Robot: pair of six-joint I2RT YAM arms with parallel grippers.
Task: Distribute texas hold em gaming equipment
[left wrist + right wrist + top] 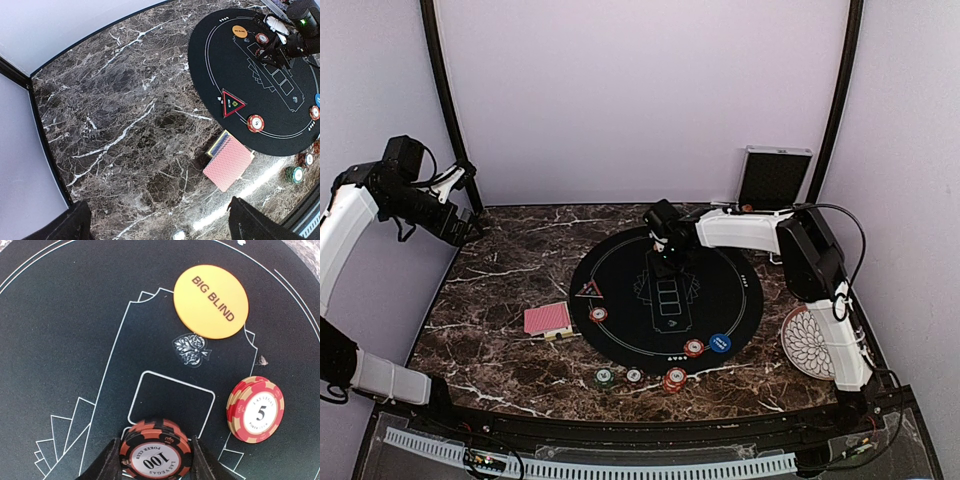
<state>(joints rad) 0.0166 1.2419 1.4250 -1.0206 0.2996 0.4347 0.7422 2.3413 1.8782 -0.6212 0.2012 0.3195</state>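
Near the mat's (620,335) twelve o'clock, right jaws clasp the 100-chip stack (156,455); I must release and lift. Left jaws gape.

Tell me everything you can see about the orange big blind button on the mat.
The button is a flat round disc, orange-yellow, smooth and plastic-looking, with BIG BLIND printed across it in dark red capitals. It lies face up on the black mat, covering a corner of the white printed outline, beside the spade emblem. Nothing touches it: the red 5 chip lies apart from it, and the right gripper is farther off.
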